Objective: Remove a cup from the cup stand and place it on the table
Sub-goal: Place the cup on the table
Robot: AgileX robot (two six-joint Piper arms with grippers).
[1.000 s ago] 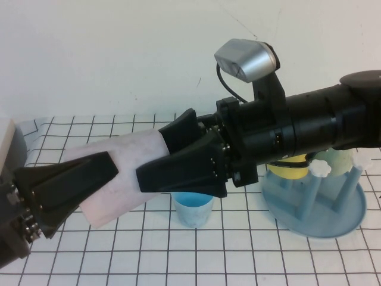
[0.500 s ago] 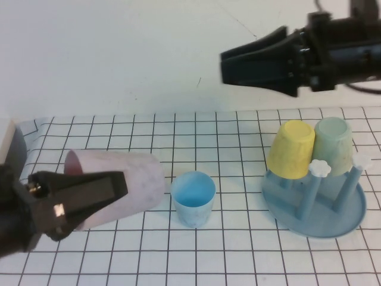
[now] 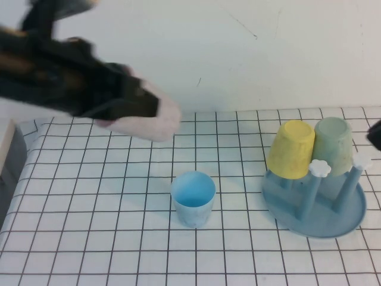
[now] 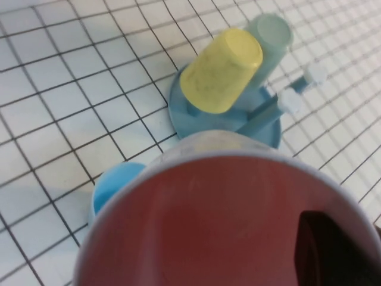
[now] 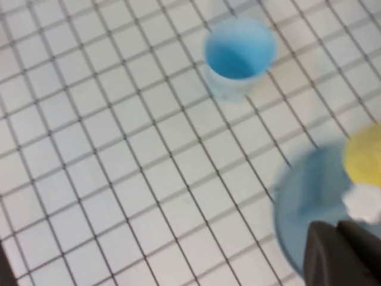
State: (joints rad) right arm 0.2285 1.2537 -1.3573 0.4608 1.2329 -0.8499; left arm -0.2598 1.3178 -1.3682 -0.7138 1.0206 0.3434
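One cup [image 3: 156,116], pale pink, is held aloft by the left tool [image 3: 128,104] at about ten o'clock in the high view, well above the bench [image 3: 89,238]. From the left wrist view its pink inside is seen close up, with one dark finger [image 4: 333,250] inside the rim, so the tool is judged to be clamped on the cup wall. A light blue cup [image 3: 193,198] is stood upright on the bench near the centre. At about three o'clock the cup stand [image 3: 333,214] is seen, with a yellow cup [image 3: 290,149] and a pale green cup [image 3: 333,146] inverted on its pegs. Only a dark edge of the right tool [image 3: 375,136] is shown at three o'clock, and its opening cannot be told. Removal from the stand is judged done; setting the pink cup down and letting go are left.
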